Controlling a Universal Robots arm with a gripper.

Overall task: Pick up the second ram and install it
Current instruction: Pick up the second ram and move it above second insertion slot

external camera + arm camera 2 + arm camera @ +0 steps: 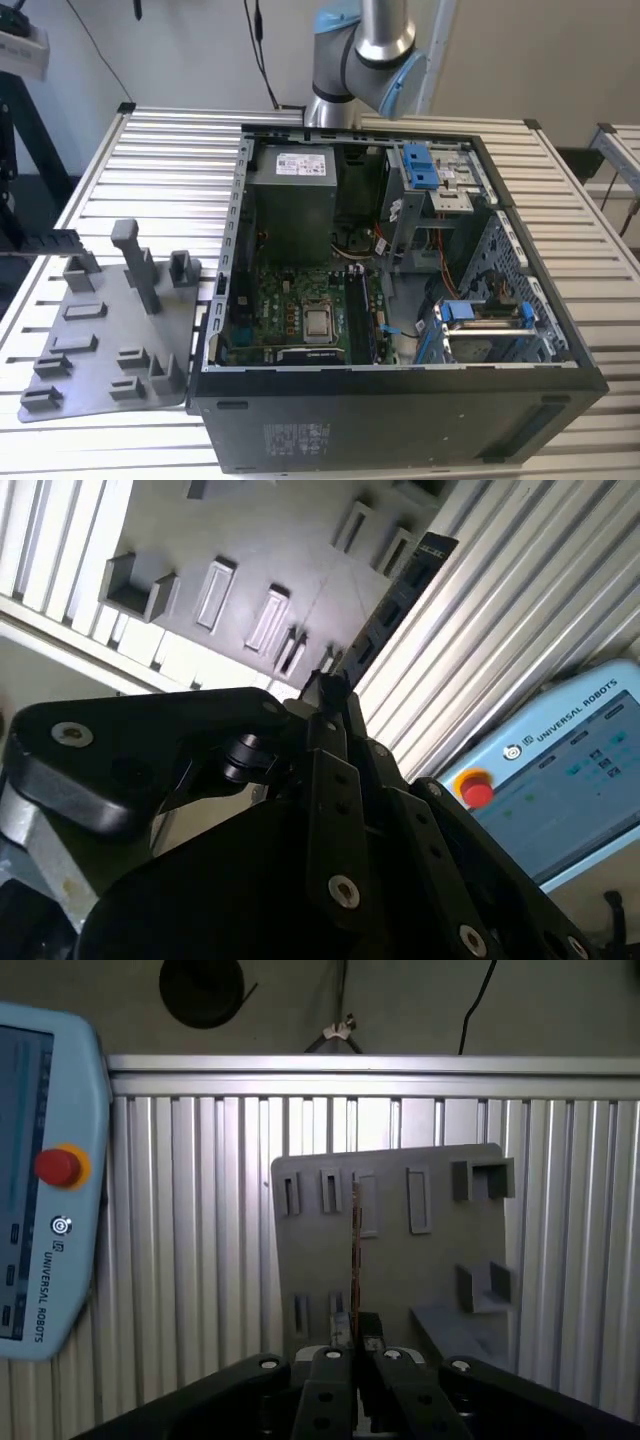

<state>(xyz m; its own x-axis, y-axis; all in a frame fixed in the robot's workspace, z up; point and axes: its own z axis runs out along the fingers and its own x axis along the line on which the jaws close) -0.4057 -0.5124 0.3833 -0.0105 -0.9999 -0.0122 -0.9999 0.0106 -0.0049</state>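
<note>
I have the gripper (357,1348) clamped on the second ram (354,1260). In the first wrist view the stick juts out edge-on from between the fingers, in front of the grey slotted holder plate (420,1260) on the slatted table (200,1260) (a teach pendant (45,1190) shows off to one side). In the exterior view, the open computer case (400,410) sits centre and right, with the plate at the exterior view's lower left.
</note>
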